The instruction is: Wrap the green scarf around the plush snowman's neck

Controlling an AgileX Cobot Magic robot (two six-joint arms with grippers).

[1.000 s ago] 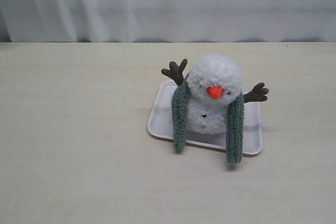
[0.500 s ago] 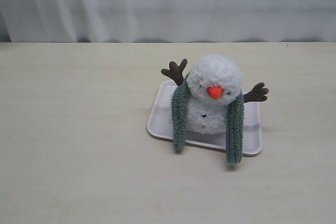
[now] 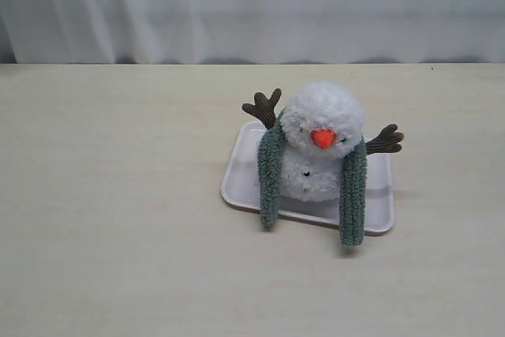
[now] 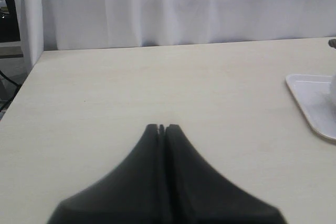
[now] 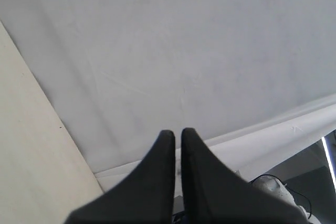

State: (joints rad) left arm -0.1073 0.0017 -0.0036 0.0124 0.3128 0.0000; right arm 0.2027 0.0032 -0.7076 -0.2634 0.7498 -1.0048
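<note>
In the exterior view the plush snowman sits upright on a white tray, its orange nose facing the camera. The green scarf is draped behind the snowman's neck, and its two ends hang down the front on either side, past the tray's front rim. Neither gripper appears in the exterior view. My left gripper is shut and empty, low over bare table, with the tray's corner off to one side. My right gripper is shut and empty, pointing at the white curtain beyond the table edge.
A white curtain hangs along the far edge of the pale wooden table. The snowman's brown twig arms stick out to both sides above the tray.
</note>
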